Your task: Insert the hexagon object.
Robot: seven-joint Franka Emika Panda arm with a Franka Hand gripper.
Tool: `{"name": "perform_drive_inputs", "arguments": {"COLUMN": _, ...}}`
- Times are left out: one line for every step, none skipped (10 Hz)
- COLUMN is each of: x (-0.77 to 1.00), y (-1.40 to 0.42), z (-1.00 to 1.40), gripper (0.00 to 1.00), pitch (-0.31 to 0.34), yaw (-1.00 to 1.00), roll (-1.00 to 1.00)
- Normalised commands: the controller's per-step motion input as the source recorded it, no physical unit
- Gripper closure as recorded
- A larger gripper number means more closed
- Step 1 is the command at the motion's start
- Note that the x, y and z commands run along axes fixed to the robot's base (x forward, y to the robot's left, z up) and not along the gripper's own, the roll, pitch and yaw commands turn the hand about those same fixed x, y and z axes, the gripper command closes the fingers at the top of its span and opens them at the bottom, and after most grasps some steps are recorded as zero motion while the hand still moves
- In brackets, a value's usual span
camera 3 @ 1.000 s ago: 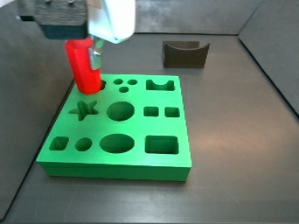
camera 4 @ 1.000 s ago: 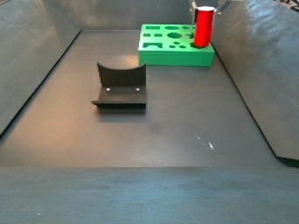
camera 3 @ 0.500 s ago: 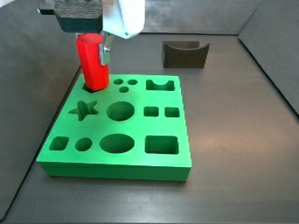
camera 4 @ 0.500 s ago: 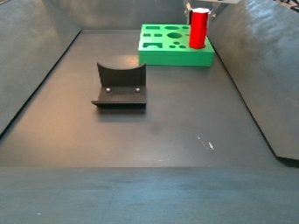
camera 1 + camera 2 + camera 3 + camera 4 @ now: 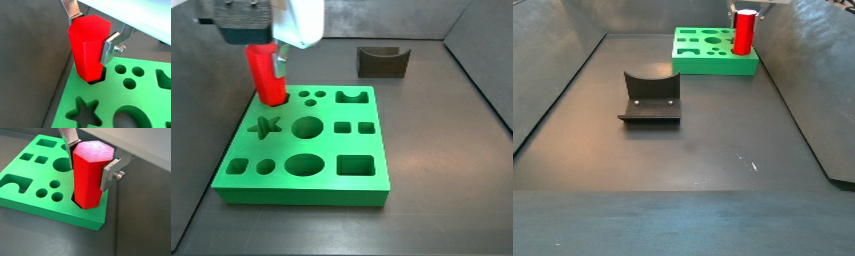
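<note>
The hexagon object (image 5: 266, 76), a glossy red peg, stands upright at the far left corner of the green board (image 5: 318, 170). In both wrist views its lower end sits in a corner hole of the board (image 5: 143, 107) (image 5: 33, 178), and most of its length stands above the board. My gripper (image 5: 267, 52) is shut on the peg's upper part. The silver fingers (image 5: 111, 46) (image 5: 109, 173) press on opposite sides of the peg (image 5: 89, 45) (image 5: 89, 175). In a side view the peg (image 5: 743, 31) stands at the board's right end (image 5: 700, 66).
The board has several other shaped holes, among them a star (image 5: 265, 126) and circles (image 5: 309, 126). A dark grey U-shaped block (image 5: 381, 62) (image 5: 651, 97) stands apart from the board on the grey floor. Grey walls (image 5: 205, 150) enclose the floor close beside the board.
Half a second ago the gripper and peg stood slightly to the right and higher. They are now back to the left and lower, as one second ago, still shut on the peg.
</note>
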Motion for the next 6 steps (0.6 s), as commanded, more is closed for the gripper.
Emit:
{"name": "perform_drive_inputs", "arguments": {"x": 0.28, "y": 0.0, "z": -0.59, "gripper": 1.0, "pitch": -0.017, "yaw": 0.0, "roll": -0.07}}
{"name": "perform_drive_inputs", "arguments": {"x": 0.58, "y": -0.16, "z": -0.77, "gripper": 1.0, "pitch": -0.07, "yaw": -0.05, "roll": -0.09}}
{"name": "perform_drive_inputs", "arguments": {"x": 0.75, "y": -0.21, "z": -0.81, "gripper": 1.0, "pitch": -0.069, "yaw": -0.04, "roll": -0.14}}
{"name": "perform_drive_inputs", "arguments": {"x": 0.67, "y": -0.27, "z": -0.77, "gripper": 1.0, "pitch": -0.08, "yaw": 0.0, "roll": -0.16}}
{"name": "perform_drive_inputs", "arguments": {"x": 0.41, "y": -0.25, "z": -0.85, "gripper": 1.0, "pitch": -0.117, "yaw": 0.0, "roll": -0.12}}
{"name": "perform_drive_inputs", "arguments": {"x": 0.22, "y": -0.17, "z": -1.0, "gripper": 1.0, "pitch": -0.113, "yaw": -0.14, "roll": 0.0}}
